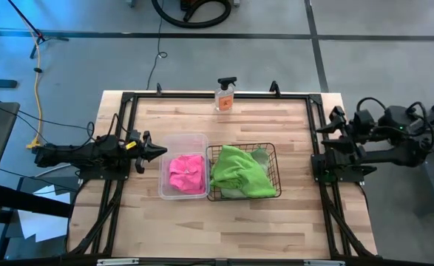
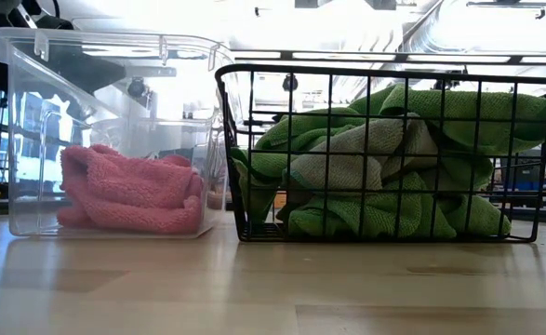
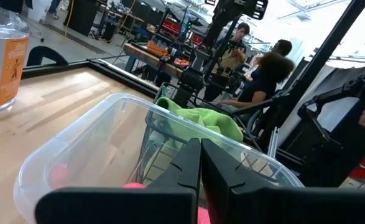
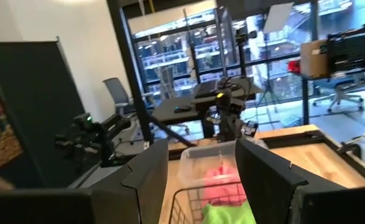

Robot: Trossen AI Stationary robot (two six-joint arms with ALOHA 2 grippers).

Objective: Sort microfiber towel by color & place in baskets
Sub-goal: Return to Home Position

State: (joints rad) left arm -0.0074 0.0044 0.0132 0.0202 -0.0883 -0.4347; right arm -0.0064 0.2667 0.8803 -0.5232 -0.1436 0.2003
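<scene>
At the left edge of the high view, the left arm lies level along the table's side. The left gripper (image 1: 154, 151) points at the clear plastic tub (image 1: 163, 166) and sits just beside its left wall without touching it. In the left wrist view, the two dark fingers (image 3: 188, 168) are pressed together with nothing between them, poised above the tub's near rim (image 3: 76, 137).

Left of centre, the tub stands on the wooden table (image 1: 202, 229) with the pink towel (image 1: 187, 174) bunched inside it. From the low view, that pink towel (image 2: 128, 195) is slumped on the tub's floor, well below the rim.

Right against the tub sits the black wire-mesh basket (image 1: 209, 151), and the green towel (image 1: 239, 174) fills most of it. In the low view, the green towel (image 2: 375, 177) is heaped up to the basket's top wire (image 2: 347, 73), with a paler fold showing among the green.

Toward the top centre, a small spray bottle (image 1: 225, 94) stands upright at the table's far edge, well apart from both containers.

At the right of the frame, the right gripper (image 1: 326, 144) hangs by the table's right rail, well clear of the basket. In the right wrist view, its fingers (image 4: 148, 171) are about half open and hold nothing.

In the left wrist view, people (image 3: 263, 74) sit in the room beyond the table.
</scene>
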